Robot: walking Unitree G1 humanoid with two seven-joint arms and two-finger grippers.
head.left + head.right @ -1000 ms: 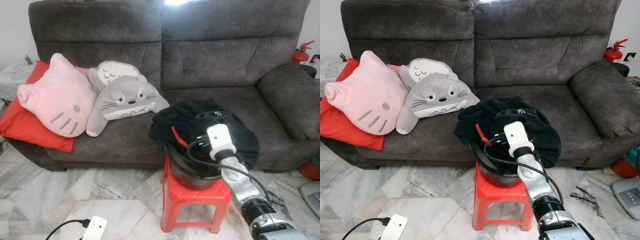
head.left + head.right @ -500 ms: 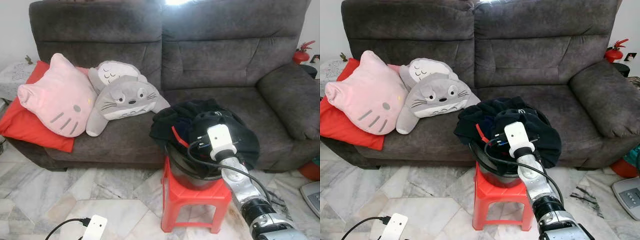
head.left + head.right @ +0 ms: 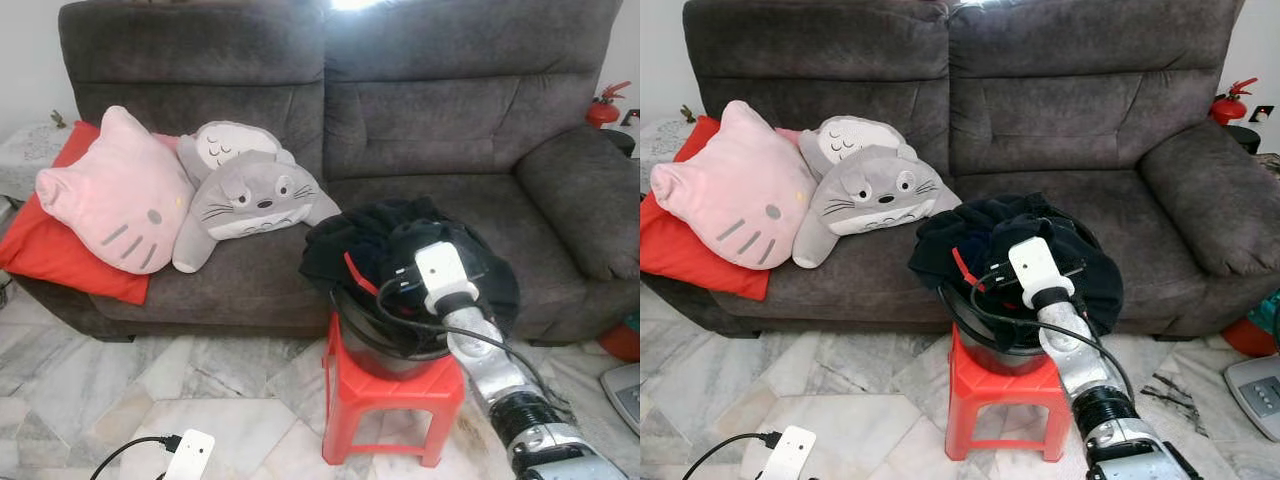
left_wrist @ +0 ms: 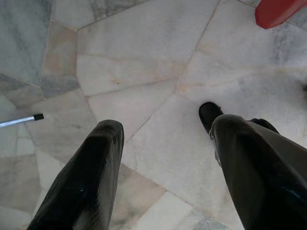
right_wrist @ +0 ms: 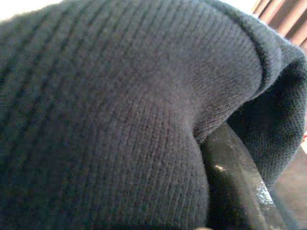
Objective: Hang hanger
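Observation:
A black basket (image 3: 347,308) on a red stool (image 3: 392,398) holds a heap of dark clothes (image 3: 395,228). A red hanger part (image 3: 352,270) pokes out of the heap at its left side. My right arm (image 3: 480,355) reaches over the basket, its white wrist block (image 3: 441,276) resting on the clothes. My right gripper (image 5: 236,191) is pressed into dark knit fabric (image 5: 110,110), which hides most of it. My left gripper (image 4: 165,125) hangs open above the marble floor, holding nothing.
A grey sofa (image 3: 440,120) stands right behind the stool, with a pink cat cushion (image 3: 115,195), a grey plush (image 3: 250,195) and a red cushion (image 3: 60,255) at its left. The white block with cable (image 3: 188,456) above the floor is my left wrist. A red extinguisher (image 3: 605,105) stands far right.
My right wrist has shifted slightly up and to the right over the clothes heap. Nothing else has moved.

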